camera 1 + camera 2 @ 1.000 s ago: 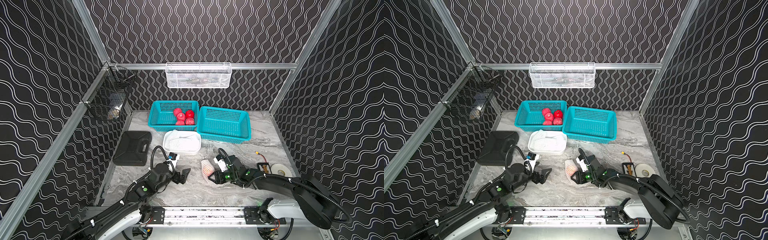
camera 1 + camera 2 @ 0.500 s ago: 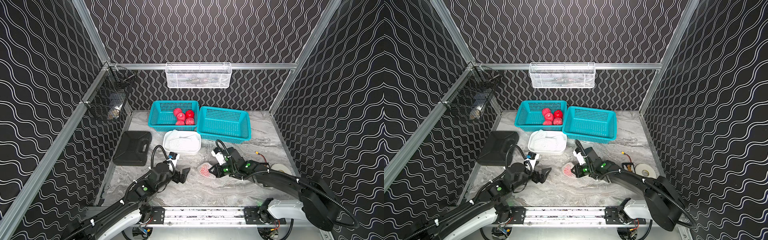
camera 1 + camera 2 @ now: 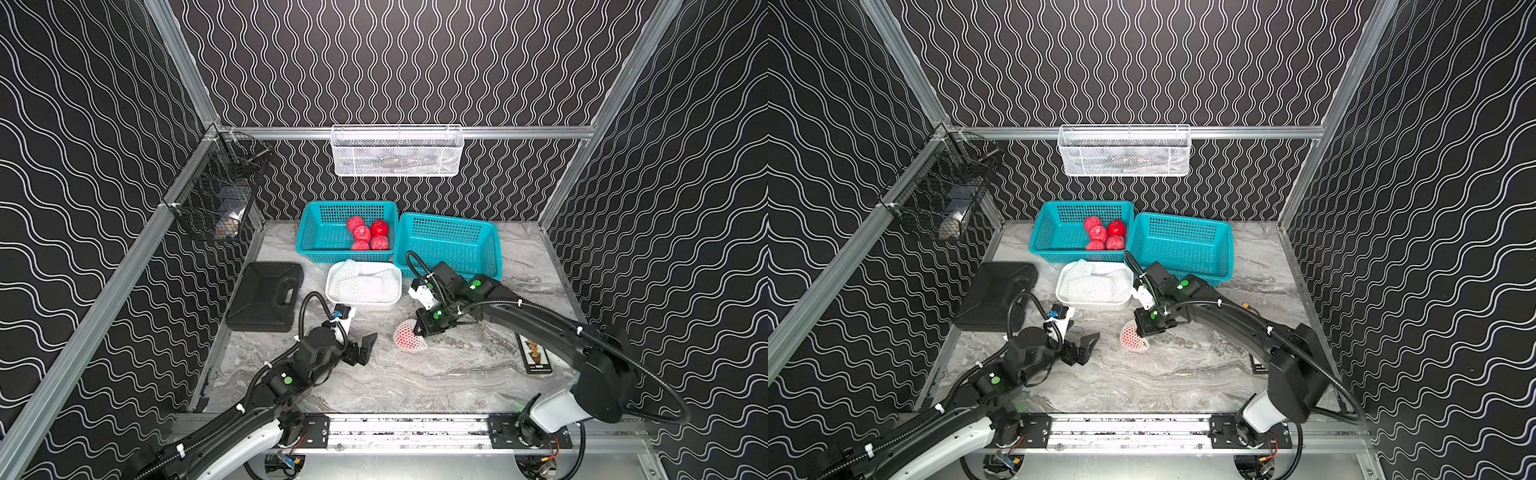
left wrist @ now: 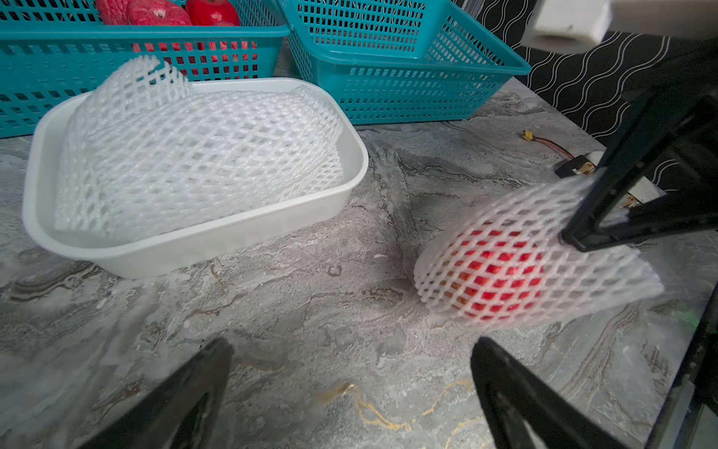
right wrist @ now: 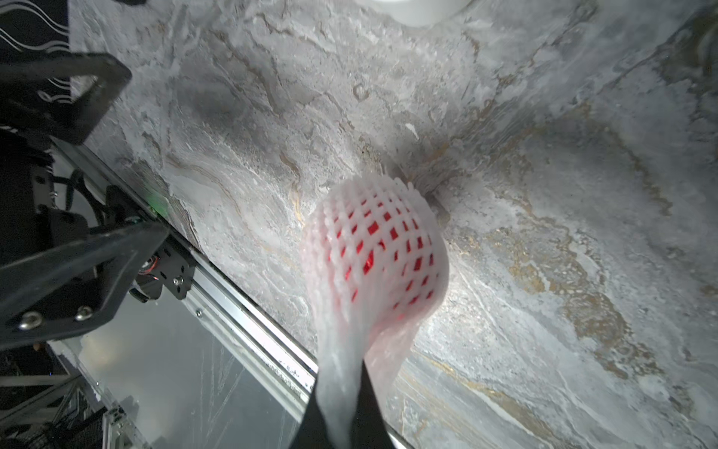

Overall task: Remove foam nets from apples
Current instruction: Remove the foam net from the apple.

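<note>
table: marble tabletop (image 3: 415,386); the wrapped fruit sits near its middle, in front of the tub.
baskets: one teal basket (image 3: 320,241) holds bare apples (image 3: 368,237); nothing shows in the second teal basket (image 3: 449,245).
tub: white tub (image 4: 194,241) holds the shed nets (image 4: 194,155).
apple: red apple (image 4: 493,272) is inside its foam net (image 4: 447,248); i cannot tell whether it rests on the table or hangs just clear.
right gripper: right gripper (image 4: 571,237) has its jaws pressed together, pinching only the loose tail of the net, not the fruit.
left gripper: left gripper (image 4: 351,346) has its jaws spread wide, near the apple but apart from it.
step: likely stripping the sleeve.
how: pull the tail straight along the sleeve's length, away from the open mouth, so the mesh slides and does not bunch.
support: the left jaws probably need to close gently on the fruit first, or it will drag along.
risk: a thin pinch on soft foam may slip or tear; pull slowly.
</note>
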`<state>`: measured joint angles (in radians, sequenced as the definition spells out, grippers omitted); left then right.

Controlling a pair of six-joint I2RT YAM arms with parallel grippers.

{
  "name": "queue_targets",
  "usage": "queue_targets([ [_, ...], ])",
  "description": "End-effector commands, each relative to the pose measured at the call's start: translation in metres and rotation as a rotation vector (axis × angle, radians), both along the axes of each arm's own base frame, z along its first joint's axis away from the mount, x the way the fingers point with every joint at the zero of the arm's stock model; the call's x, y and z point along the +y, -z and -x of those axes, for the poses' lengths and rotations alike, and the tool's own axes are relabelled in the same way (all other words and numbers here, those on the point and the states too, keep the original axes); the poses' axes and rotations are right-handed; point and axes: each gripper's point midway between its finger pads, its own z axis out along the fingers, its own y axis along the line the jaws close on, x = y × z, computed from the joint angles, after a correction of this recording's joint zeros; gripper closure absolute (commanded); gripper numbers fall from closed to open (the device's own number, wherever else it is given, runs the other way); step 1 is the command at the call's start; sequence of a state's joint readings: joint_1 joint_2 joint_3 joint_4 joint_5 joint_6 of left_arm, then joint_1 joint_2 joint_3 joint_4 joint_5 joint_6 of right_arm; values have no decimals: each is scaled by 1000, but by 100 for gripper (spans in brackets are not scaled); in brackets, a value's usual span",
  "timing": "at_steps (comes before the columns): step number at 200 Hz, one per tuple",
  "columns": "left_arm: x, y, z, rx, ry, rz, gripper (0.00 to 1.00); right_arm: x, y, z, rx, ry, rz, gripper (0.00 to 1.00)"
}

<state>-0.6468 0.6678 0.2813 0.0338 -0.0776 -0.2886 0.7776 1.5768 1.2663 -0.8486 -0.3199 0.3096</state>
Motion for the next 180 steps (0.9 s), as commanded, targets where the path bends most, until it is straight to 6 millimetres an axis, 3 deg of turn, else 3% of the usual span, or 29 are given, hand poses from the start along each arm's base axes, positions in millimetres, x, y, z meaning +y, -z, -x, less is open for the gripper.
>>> queue_targets([
  [1,-1,-7,-3,-26,0,-4,1,-26,7,7,10,12,200,99],
  [11,-1,-9,-3,-33,1,-3,0,-30,10,5,-20,-11,277,99],
  [22,0,-10,-4,-39,-2,-4,1,-20,10,9,40,-47,223,99],
  [30,0,-11,-4,-44,-2,1,1,-27,9,-4,-48,-6,298,100],
  [37,-1,-11,-4,-47,1,6,0,-25,9,-4,-78,-26,332,100],
  [47,-2,-12,-4,-50,2,11,1,-6,5,11,1,-107,249,100],
  [64,-2,-10,-5,-45,0,13,1,0,-1,3,-65,-76,228,100],
  [78,-3,-10,-6,-46,0,16,0,19,-6,19,75,-142,70,100],
  [96,-3,-13,-6,-56,-4,26,0,25,-12,11,65,-96,-29,100],
  [111,-1,-21,-5,-80,-6,40,0,0,-1,-6,-60,-65,179,100],
  [121,0,-26,-5,-97,-9,50,1,-1,6,4,31,-130,183,100],
  [135,3,-30,-5,-113,-23,51,1,-12,7,-10,-65,-81,272,100],
  [153,4,-33,-7,-118,-30,46,0,18,-12,9,65,-136,18,100],
  [166,4,-32,-8,-114,-33,41,0,14,-14,-6,-84,-92,100,100],
  [180,3,-31,-9,-114,-35,47,1,26,-14,19,72,-212,36,100],
])
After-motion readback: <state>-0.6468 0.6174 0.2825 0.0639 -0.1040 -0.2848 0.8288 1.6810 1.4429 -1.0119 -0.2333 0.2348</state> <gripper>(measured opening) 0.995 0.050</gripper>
